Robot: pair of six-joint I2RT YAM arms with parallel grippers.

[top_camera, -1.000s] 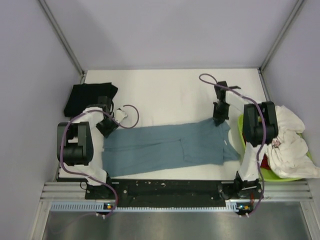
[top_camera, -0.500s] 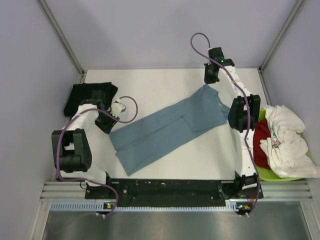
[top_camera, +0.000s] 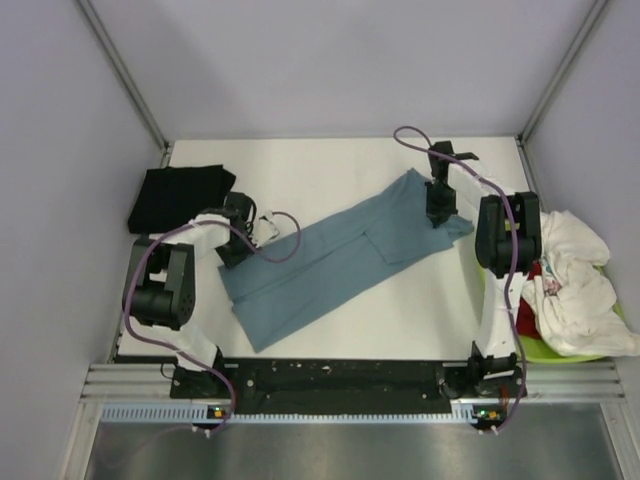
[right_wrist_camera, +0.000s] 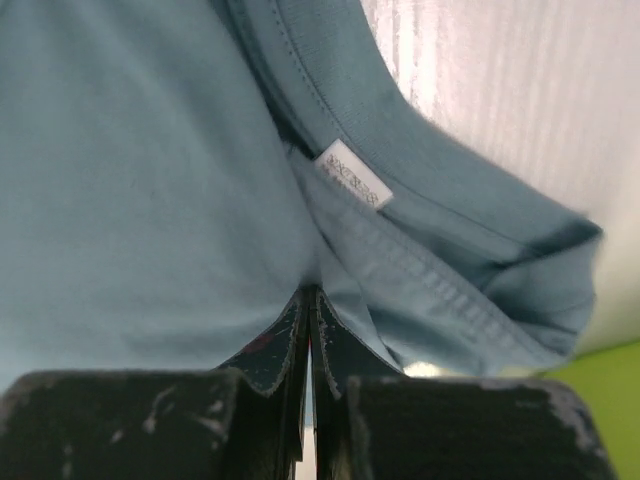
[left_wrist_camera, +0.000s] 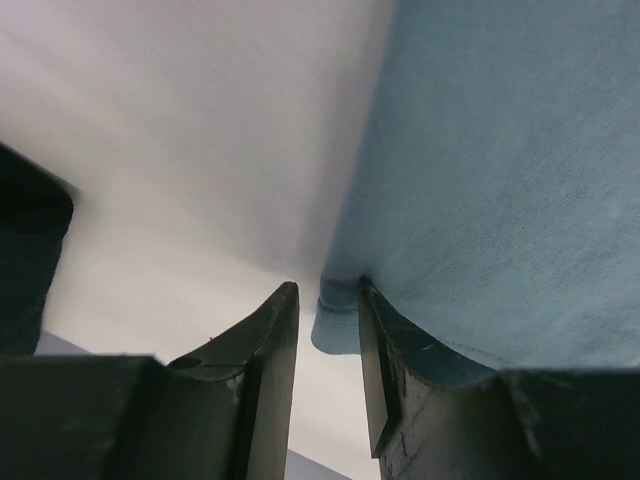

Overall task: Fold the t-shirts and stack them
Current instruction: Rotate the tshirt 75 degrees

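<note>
The slate-blue t-shirt (top_camera: 340, 255) lies folded lengthwise, slanting from near left to far right on the white table (top_camera: 330, 170). My right gripper (top_camera: 437, 218) is shut on its collar end; in the right wrist view the fingertips (right_wrist_camera: 309, 292) pinch the cloth (right_wrist_camera: 150, 150) just below the neck label (right_wrist_camera: 352, 178). My left gripper (top_camera: 238, 255) is at the shirt's left hem corner. In the left wrist view its jaws (left_wrist_camera: 328, 290) stand narrowly apart with the hem corner (left_wrist_camera: 335, 325) loose between them. A folded black t-shirt (top_camera: 178, 195) lies at the far left.
A lime-green bin (top_camera: 535, 350) at the right edge holds a white t-shirt (top_camera: 580, 290) and a red one (top_camera: 525, 290). The bin's green also shows at the corner of the right wrist view (right_wrist_camera: 610, 400). Grey walls enclose the table on three sides.
My right gripper came back toward me from the far edge and shut on the collar end. My left gripper slid right to the hem corner. The shirt stays slanted.
</note>
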